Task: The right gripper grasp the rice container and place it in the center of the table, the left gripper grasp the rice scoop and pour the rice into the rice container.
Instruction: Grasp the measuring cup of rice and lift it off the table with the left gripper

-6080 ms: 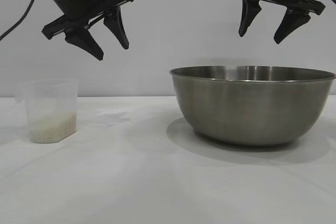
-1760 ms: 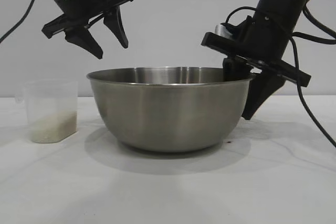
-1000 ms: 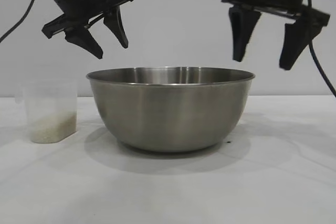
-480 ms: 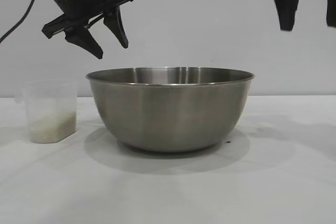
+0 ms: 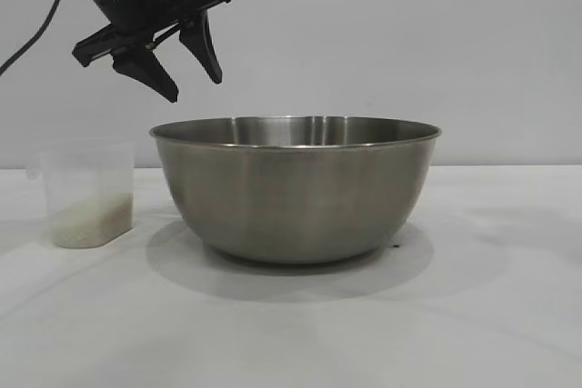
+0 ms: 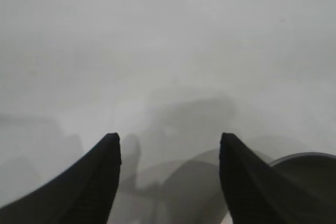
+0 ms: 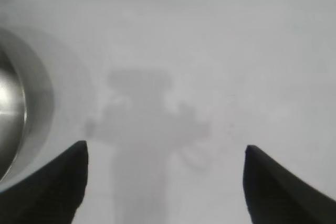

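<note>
Rice (image 5: 91, 222) in rice scoop (image 5: 86, 170)

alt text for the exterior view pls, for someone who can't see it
A large steel rice container sits mid-table, with a small frosted rice scoop holding a layer of rice standing apart at its left. The left gripper hangs open above them, holding nothing.
</note>
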You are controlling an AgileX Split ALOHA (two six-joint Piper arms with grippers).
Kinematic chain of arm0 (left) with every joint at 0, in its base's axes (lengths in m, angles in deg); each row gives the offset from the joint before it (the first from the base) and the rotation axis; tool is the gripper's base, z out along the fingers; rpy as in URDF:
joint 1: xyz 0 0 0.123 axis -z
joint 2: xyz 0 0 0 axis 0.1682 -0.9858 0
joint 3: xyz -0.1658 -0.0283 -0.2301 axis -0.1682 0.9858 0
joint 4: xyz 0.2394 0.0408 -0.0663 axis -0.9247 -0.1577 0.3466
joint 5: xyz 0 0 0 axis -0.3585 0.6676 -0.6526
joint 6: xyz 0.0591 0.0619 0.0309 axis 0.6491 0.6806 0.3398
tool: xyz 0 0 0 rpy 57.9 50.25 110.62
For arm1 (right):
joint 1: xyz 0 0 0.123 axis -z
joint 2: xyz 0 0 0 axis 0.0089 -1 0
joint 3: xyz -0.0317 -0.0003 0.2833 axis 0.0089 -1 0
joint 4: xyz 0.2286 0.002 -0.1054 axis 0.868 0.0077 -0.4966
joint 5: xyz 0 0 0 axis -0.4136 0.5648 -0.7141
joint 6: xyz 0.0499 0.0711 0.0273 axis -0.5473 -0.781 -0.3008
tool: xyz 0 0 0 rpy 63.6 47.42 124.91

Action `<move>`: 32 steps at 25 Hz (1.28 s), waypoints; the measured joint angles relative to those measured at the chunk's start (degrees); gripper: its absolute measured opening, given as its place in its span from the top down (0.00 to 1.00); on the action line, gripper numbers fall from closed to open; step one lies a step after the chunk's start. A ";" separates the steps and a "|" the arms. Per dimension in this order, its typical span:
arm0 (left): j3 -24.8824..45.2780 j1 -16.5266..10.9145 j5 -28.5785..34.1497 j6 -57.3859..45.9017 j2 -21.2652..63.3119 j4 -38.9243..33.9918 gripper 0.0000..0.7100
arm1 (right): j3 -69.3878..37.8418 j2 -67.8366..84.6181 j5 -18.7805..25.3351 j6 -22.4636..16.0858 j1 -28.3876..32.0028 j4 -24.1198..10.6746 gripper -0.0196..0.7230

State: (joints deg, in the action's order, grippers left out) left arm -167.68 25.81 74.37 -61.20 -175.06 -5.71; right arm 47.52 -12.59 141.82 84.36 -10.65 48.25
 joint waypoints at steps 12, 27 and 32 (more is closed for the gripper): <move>0.00 0.00 0.00 0.00 0.00 0.00 0.49 | -15.67 21.43 0.65 3.73 4.72 4.38 0.22; 0.00 0.00 -1.60 0.00 0.00 0.00 0.49 | -46.71 60.15 -0.16 3.90 4.72 5.48 0.22; 0.00 0.00 -2.17 0.00 0.00 0.00 0.49 | -53.02 69.67 -2.30 3.90 4.72 8.23 0.22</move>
State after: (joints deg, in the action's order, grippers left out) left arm -167.68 25.81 72.20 -61.20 -175.06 -5.71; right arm -5.50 57.08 139.52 88.27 -5.92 56.48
